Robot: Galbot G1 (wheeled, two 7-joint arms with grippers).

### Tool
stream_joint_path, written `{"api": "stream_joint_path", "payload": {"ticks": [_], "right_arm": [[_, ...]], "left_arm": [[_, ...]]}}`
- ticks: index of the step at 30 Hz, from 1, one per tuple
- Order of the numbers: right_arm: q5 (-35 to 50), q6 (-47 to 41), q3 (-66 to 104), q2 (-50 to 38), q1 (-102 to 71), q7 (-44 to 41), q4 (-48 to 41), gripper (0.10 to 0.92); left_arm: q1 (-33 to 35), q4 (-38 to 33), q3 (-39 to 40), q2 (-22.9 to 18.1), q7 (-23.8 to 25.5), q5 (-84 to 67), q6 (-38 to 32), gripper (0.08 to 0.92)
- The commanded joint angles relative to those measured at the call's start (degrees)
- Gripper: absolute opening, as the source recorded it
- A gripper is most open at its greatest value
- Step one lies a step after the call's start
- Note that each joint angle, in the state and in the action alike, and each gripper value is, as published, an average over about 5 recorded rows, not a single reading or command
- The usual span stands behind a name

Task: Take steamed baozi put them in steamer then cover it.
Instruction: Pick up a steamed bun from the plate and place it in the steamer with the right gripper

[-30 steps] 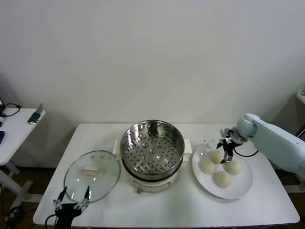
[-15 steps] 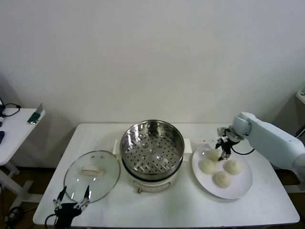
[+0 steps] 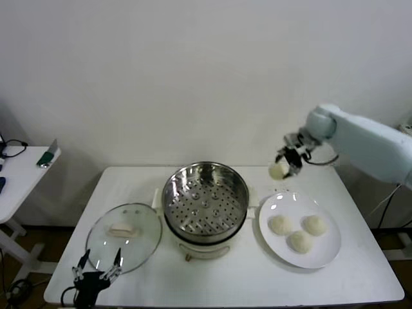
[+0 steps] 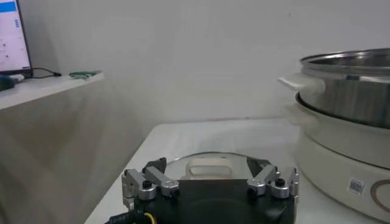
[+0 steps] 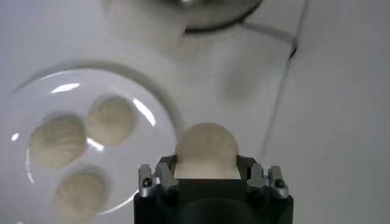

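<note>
At the far left a side table [image 3: 22, 170] stands apart from the main white table [image 3: 225, 283], with a gap of floor between them. The left gripper [image 3: 96, 270] sits low at the main table's near left edge, its fingers spread wide and holding nothing; in the left wrist view they frame the glass lid [image 3: 124, 237] just ahead. The lid lies flat on the table, white handle up, its rim very near the steamer's base; whether the two touch cannot be told from here.

The steamer [image 3: 205, 203] stands at the table's middle, uncovered, its perforated tray bare. A strip of bare tabletop runs in front of it to the near edge, and a wider band lies behind it toward the wall.

Just right of the steamer, the white plate [image 3: 325, 254] carries three steamed baozi [image 3: 299, 232] grouped near its centre, with the plate's far part bare. The plate's rim is close beside the steamer's right handle.

Above the plate's far edge, well clear of the table, the right gripper [image 3: 281, 168] is closed on a fourth bun [image 3: 278, 170], its fingers pressing both sides. The bun hangs in open air between plate and steamer rim, slightly to the plate side.
</note>
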Motion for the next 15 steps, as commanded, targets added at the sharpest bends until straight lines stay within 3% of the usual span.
{"api": "stream_joint_path", "payload": {"ticks": [1, 7, 15], "right_arm": [[0.87, 10.70, -8.96, 8.35, 16.18, 3.41, 20.78, 0.662], [-11.31, 14.66, -9.87, 13.14, 8.21, 6.84, 18.33, 0.662], [-23.65, 18.11, -8.23, 18.88, -5.32, 11.62, 2.38, 0.662]], "left_arm": [[0.11, -0.12, 0.00, 0.12, 0.00, -0.02, -0.06, 0.823], [0.36, -0.35, -0.09, 0.47, -0.02, 0.06, -0.36, 0.823], [0.46, -0.81, -0.21, 0.64, -0.04, 0.03, -0.51, 0.823]]}}
